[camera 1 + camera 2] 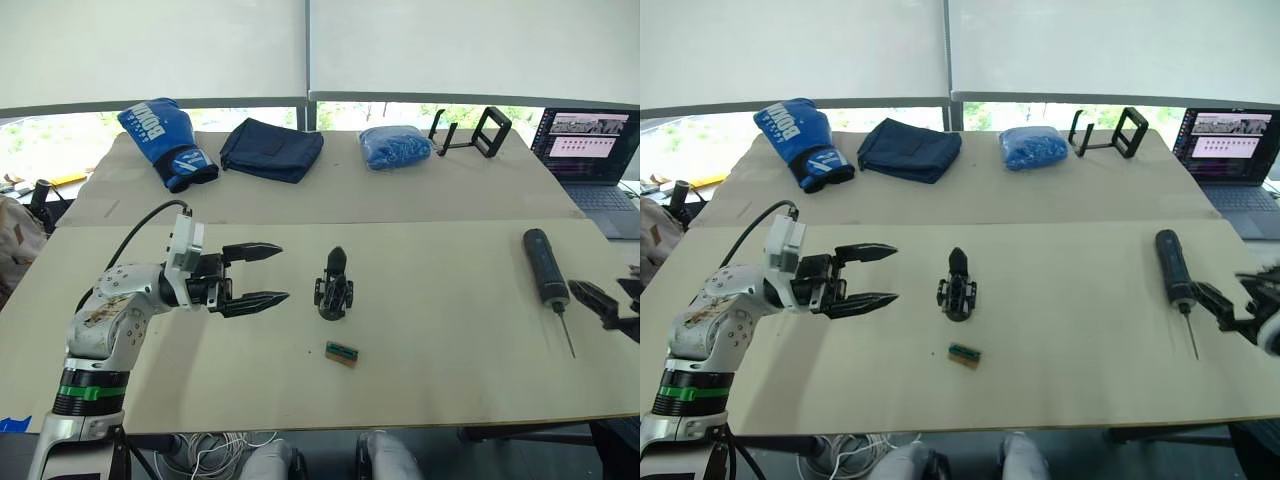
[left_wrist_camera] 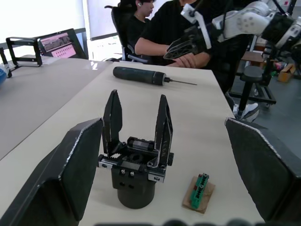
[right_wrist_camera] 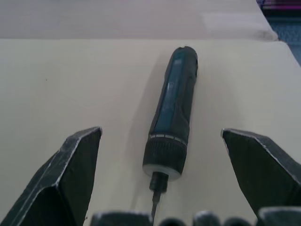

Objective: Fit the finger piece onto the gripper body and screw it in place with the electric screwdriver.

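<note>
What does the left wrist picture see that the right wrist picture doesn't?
Left wrist view alone: the small black gripper body standing on the table with two upright pointed fingers, a little green-and-brown block beside it, seated people behind the table, a laptop, and the right gripper hovering. Right wrist view alone: a close look down the right gripper's own spread fingers. Both: the long dark electric screwdriver lying on the beige table.
</note>
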Controlling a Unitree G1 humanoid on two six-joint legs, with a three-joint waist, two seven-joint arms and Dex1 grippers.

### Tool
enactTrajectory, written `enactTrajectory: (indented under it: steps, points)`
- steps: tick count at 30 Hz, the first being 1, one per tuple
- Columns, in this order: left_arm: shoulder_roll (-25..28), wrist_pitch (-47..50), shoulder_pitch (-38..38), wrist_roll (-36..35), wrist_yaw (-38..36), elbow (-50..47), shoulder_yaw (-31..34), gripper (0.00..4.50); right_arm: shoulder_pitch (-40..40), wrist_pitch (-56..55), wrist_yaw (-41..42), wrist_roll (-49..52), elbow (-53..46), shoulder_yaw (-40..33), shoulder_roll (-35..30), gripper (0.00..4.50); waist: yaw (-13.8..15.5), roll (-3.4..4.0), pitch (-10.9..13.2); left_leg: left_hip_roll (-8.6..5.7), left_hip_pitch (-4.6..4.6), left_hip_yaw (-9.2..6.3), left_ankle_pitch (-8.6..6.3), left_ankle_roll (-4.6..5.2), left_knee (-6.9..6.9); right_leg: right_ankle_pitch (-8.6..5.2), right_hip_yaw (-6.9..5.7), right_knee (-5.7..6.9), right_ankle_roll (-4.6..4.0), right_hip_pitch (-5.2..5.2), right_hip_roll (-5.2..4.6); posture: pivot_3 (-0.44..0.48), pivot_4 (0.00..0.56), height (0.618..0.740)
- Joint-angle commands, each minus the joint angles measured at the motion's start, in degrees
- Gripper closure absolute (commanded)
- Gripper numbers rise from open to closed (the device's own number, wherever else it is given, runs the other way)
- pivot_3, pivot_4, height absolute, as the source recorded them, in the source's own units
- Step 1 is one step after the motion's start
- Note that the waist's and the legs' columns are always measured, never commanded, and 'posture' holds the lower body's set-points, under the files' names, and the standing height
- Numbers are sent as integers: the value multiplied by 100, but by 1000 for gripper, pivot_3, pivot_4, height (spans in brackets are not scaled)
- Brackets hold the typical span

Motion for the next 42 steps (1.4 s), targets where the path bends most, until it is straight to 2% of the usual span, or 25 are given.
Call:
enactTrajectory:
  steps: [1,4,9,14,21,22,27,28,29,30,33,35,38,42]
  points:
    - [-12,-9,-46,-44,37,-162,-8,132,-992,300,256,-310,1142,676,-184,0,2,0,0,2,0,1,1,-3,-1,0,-2,-1,1,-1,6,0,150,740]
    - [-36,-16,11,-53,65,-202,-37,132,-1977,6,390,-699,2441,1140,-76,0,5,-1,1,1,-4,8,4,-3,3,0,-2,-4,2,-2,11,0,150,740]
    - [-17,28,112,-119,92,-278,-7,132,-2973,-781,600,-1461,3928,1849,98,0,-4,-1,1,0,-9,11,5,0,5,1,-3,-11,8,-1,11,0,150,740]
    - [47,45,118,-124,50,-277,28,132,-3433,-1163,754,-2117,4794,2388,224,0,-10,1,1,2,-8,15,8,-5,4,-1,-5,-8,11,-2,11,0,150,740]
    - [89,69,20,-126,-60,-229,-4,132,-3910,-1362,564,-2257,5561,2240,336,0,-33,2,1,4,-1,17,11,-11,4,-1,-3,-5,11,1,13,0,150,740]
    - [88,67,-10,-118,-81,-206,-18,0,-3930,-1434,563,-2289,5605,2249,336,501,-31,2,1,4,-1,17,11,-11,4,-1,-3,-4,11,1,12,0,150,740]
    - [65,46,-121,-73,-161,-114,-75,0,-3987,-1420,608,-2302,5716,2173,292,2196,-32,2,1,4,-1,18,11,-12,4,-1,-3,-4,11,1,12,0,150,740]
    - [55,5,-143,-47,-195,-78,-91,0,-3954,-1378,717,-2262,5628,2139,241,2456,-32,2,1,4,0,18,11,-13,4,-1,-3,-4,10,1,12,0,150,740]
    - [38,-76,-153,-10,-240,-28,-102,0,-3882,-1346,897,-2180,5381,2083,149,2525,-30,3,1,5,0,18,11,-13,4,-1,-3,-3,10,2,13,0,150,740]
    - [26,-136,-160,17,-273,9,-108,0,-3830,-1322,1024,-2125,5201,2041,85,2524,-28,4,1,5,0,19,12,-13,4,-1,-3,-3,11,1,13,0,150,740]
    - [153,-89,-69,43,-400,112,-122,0,-3426,-605,1639,-1736,3833,1904,-119,2524,-31,27,12,5,-3,20,12,-13,3,-1,-2,-2,11,-3,12,0,150,740]
    - [267,-208,20,129,-544,264,-81,0,-2762,266,1897,-1264,2009,1686,-312,2524,-22,51,18,5,-6,20,12,-13,4,-1,1,4,11,-9,10,0,150,740]
    - [340,-379,124,153,-678,366,-12,0,-1933,1285,1817,-682,-171,1209,-386,2524,-20,59,18,8,-5,18,12,-15,6,-7,8,55,17,-34,-2,0,150,740]
    - [453,-917,392,471,-859,597,-35,0,-873,2140,1535,-102,-2473,585,-169,2524,3,56,18,13,-9,10,21,-33,5,-8,3,62,14,-44,2,0,150,740]
